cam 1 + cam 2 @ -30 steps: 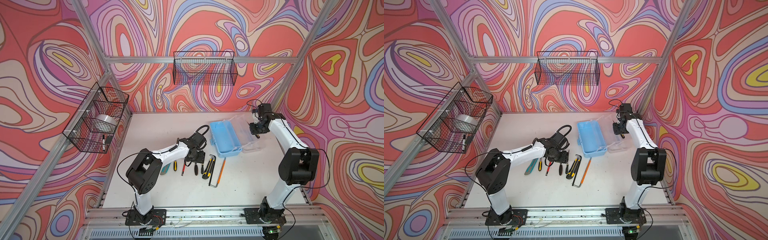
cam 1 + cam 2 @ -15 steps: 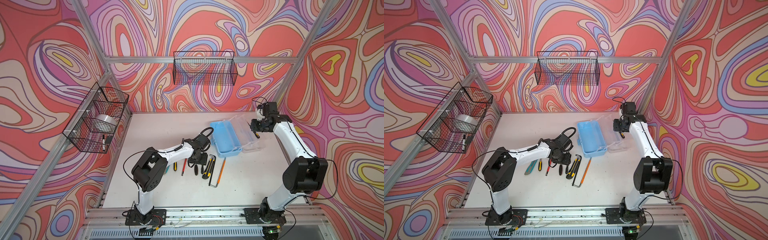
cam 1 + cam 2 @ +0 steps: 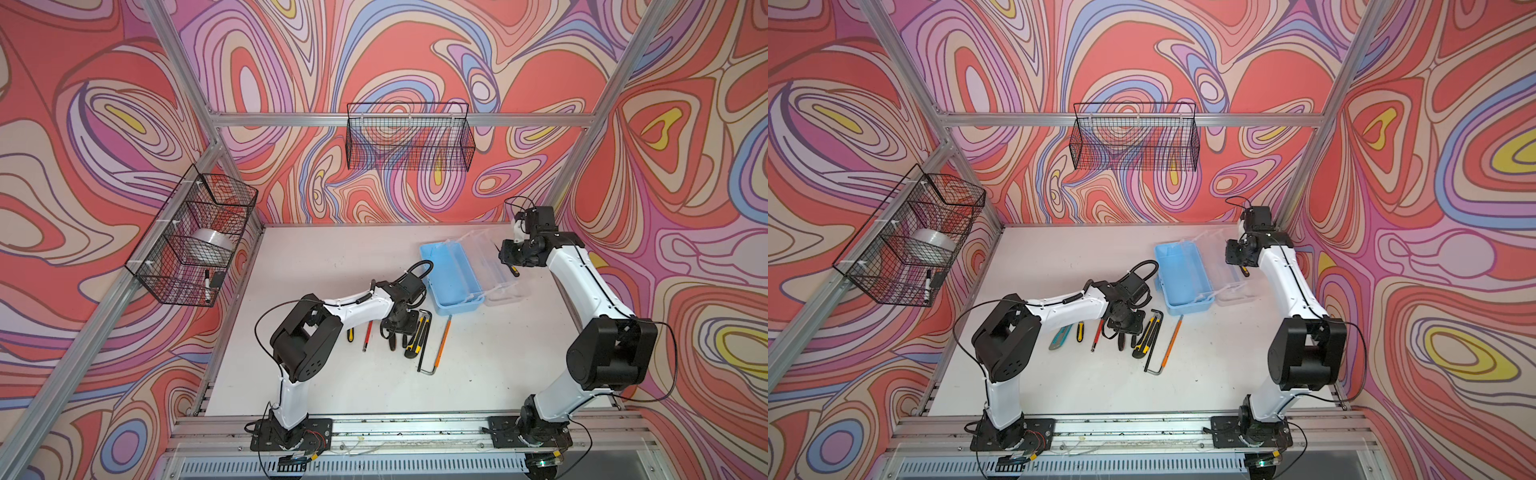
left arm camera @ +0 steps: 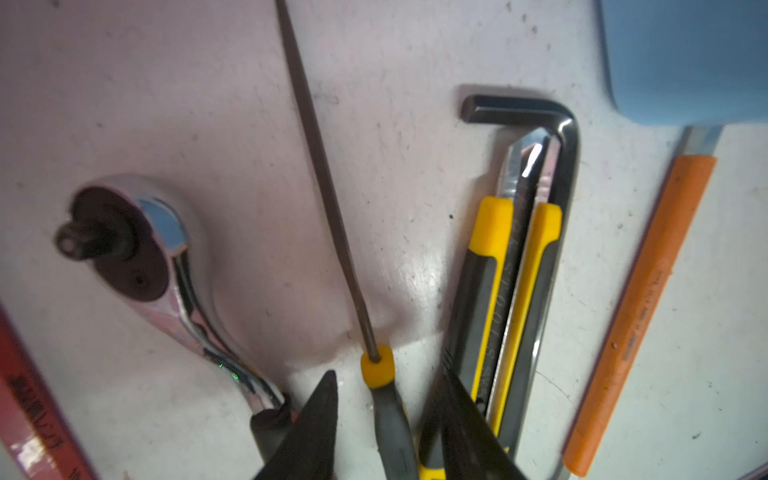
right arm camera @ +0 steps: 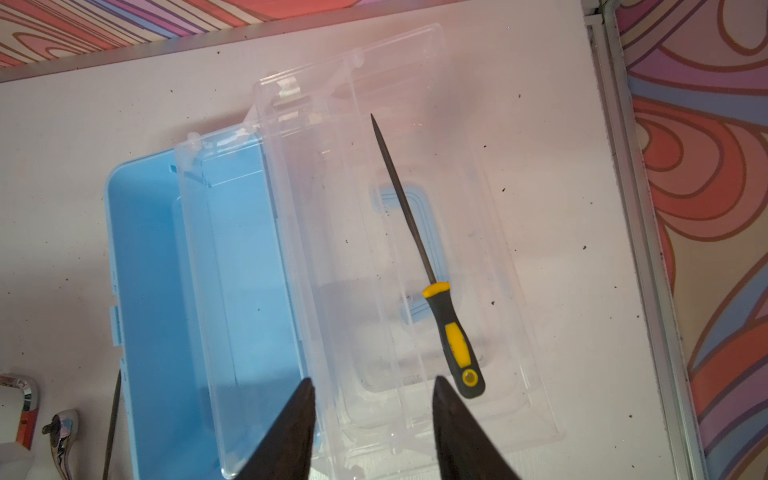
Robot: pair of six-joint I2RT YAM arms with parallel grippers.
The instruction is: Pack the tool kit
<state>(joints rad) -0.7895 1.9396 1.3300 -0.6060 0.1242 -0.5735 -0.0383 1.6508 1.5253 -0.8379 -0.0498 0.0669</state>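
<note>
A file handle is straddled by the left fingers, spread and not yet clenched, just off the blue case's near end — it should be centred first, the neighbouring cutter avoided. The right fingers are held released above the case's clear lid.

Reaches forward and low with the left arm, elbow folded near the base, wrist bent down, left gripper pointed straight downward, jaws partly parted. Lifts the right arm high, forearm sloping toward the far side, right gripper aimed downward, jaws apart.
</note>
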